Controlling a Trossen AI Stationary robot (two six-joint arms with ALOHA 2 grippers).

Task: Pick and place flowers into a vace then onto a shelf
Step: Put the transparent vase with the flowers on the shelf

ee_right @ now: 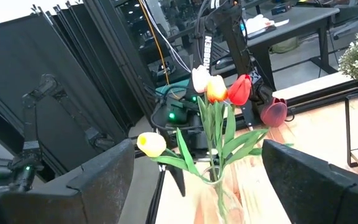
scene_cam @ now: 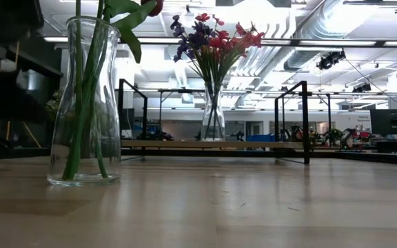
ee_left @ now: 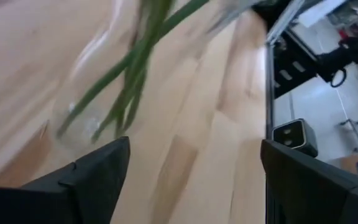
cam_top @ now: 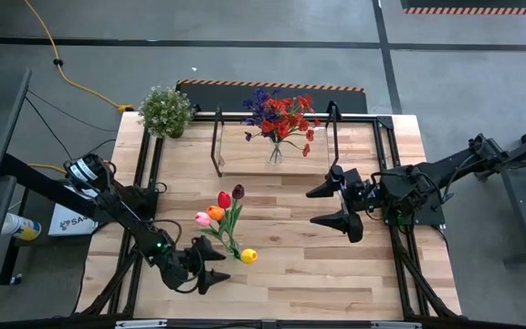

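Note:
A clear glass vase (scene_cam: 85, 103) stands on its base at the middle of the table, with green tulip stems inside. The tulips (cam_top: 225, 215) are red, orange, pink, maroon and yellow, and the right wrist view shows their heads (ee_right: 219, 93) fanned out. My left gripper (cam_top: 215, 265) is open, low on the vase's near-left side, and the vase base (ee_left: 82, 124) sits just ahead of its fingers. My right gripper (cam_top: 316, 206) is open on the vase's right side, apart from it. A second vase of red and purple sprays (cam_top: 279, 123) stands on the shelf (cam_top: 245, 164).
A bushy green potted plant (cam_top: 165, 110) sits at the table's far-left corner beside the shelf. The shelf's black upright loops (scene_cam: 291, 120) rise on either side of the second vase (scene_cam: 214, 103). Bare plank table lies between the tulip vase and the shelf.

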